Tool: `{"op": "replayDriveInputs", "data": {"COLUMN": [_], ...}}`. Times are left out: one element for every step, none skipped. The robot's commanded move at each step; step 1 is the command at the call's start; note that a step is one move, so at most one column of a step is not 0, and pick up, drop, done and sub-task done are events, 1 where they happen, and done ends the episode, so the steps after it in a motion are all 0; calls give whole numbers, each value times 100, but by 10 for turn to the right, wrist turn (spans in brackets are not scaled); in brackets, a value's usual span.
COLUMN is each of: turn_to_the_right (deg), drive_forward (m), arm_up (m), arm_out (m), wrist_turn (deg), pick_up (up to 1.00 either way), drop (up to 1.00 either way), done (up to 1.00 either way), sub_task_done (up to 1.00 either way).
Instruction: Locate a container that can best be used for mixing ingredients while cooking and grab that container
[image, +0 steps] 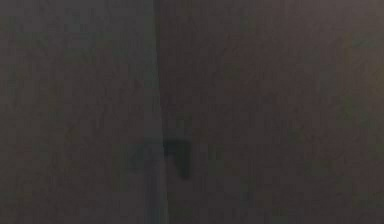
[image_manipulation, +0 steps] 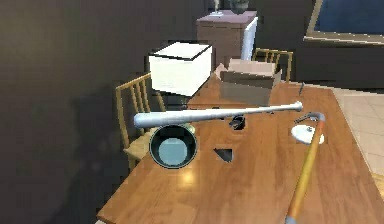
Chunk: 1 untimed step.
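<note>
A round bowl (image_manipulation: 172, 148) with a dark rim and a grey-blue inside stands on the wooden table (image_manipulation: 250, 180), near its left edge in the arm side view. Just behind the bowl a long pale baseball bat (image_manipulation: 220, 115) lies across the tabletop, running from left to right.
Past the table's left edge is a white lampshade, and on the table also stands an open cardboard box (image_manipulation: 248, 80); a small dark thing (image_manipulation: 237, 123), a dark wedge (image_manipulation: 223, 155) and a yellow-handled tool (image_manipulation: 308, 165) lie there. Two wooden chairs (image_manipulation: 135, 105) (image_manipulation: 271, 60) flank it. The forward view faces a dark wall (image: 90, 100).
</note>
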Motion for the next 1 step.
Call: {"op": "replayDriveInputs", "data": {"turn_to_the_right": [0], "drive_forward": [0], "arm_up": [50], "arm_out": [0], "wrist_turn": [0], "pick_up": [0], "drop": [0], "done": [0], "sub_task_done": [0]}}
